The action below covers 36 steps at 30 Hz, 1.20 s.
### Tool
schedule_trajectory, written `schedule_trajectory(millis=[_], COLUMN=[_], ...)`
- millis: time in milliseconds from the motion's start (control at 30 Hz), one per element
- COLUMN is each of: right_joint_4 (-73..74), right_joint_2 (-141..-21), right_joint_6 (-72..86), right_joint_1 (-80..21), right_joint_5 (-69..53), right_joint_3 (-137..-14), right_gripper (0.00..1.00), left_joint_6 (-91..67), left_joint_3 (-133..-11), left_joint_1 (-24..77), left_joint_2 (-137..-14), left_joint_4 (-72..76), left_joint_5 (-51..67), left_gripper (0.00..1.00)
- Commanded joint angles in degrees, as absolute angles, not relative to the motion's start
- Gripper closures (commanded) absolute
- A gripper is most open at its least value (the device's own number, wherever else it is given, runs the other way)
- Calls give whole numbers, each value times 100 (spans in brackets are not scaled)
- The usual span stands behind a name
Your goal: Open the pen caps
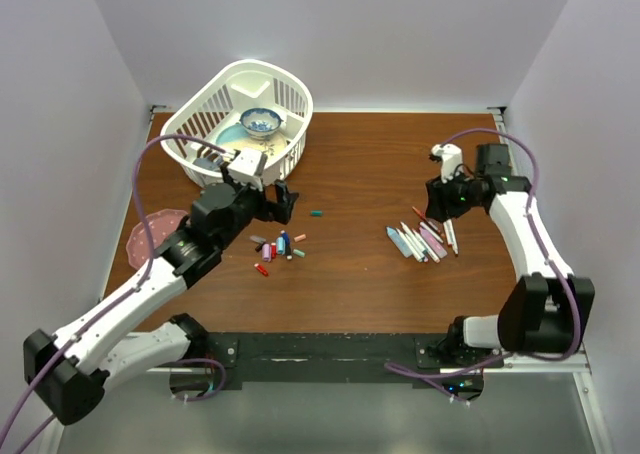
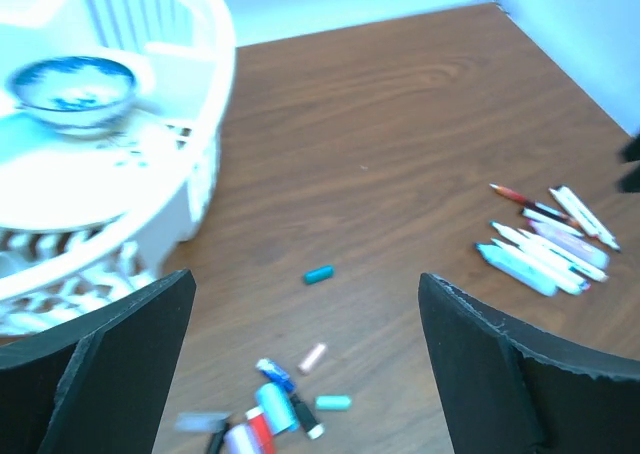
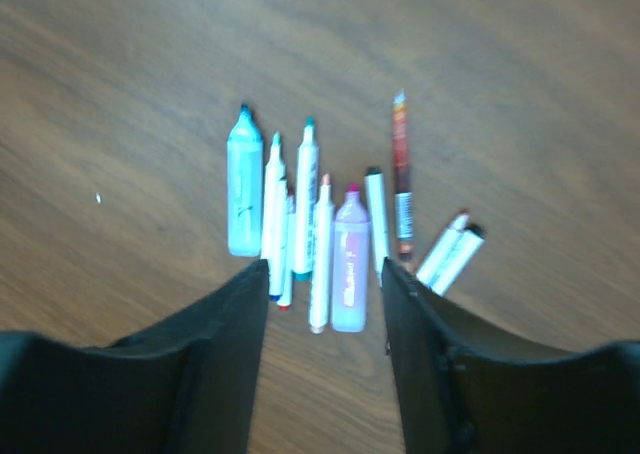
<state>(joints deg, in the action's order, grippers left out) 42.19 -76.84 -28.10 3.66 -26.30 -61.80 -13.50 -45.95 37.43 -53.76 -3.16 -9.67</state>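
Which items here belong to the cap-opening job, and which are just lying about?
Job: pen caps, lone teal cap, pens.
Lying about: white basket, blue bowl inside it, pink round item at the table's left edge.

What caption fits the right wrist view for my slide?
Right gripper open, hovering over pens lying side by side on the wooden table.

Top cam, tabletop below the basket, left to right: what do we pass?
pink disc → cluster of pen caps → lone teal cap → pile of pens
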Motion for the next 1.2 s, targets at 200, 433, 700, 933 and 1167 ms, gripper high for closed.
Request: schedule_trajectory(millis=[200, 433, 700, 933, 1167], right_joint_4=[3208, 3507, 3418, 3902, 3885], right_joint_2=[-5767, -5521, -4983, -5177, -5063], right_joint_6=[-2198, -1329, -186, 343, 334], right_joint_1=[967, 976, 976, 976, 976], right_joint_5=[-3147, -2400, -1301, -686, -536], right_joint_3=[-5950, -6696, -7074, -7532, -7655], right_gripper=[19, 1, 1, 1, 1], left_joint_6=[-642, -668, -694, -686, -694], left_joint_3=[-5291, -5195, -5168, -5159, -5203], left_joint_1=[3604, 3604, 3604, 3604, 3603], left_joint_2=[-4001, -3384, -3155, -3067, -3006], left_joint_4=[-1740, -1872, -1986, -2039, -2074], left_joint_5=[-2144, -2390, -2338, -2276, -2276], left_gripper=[0, 0, 0, 0, 0])
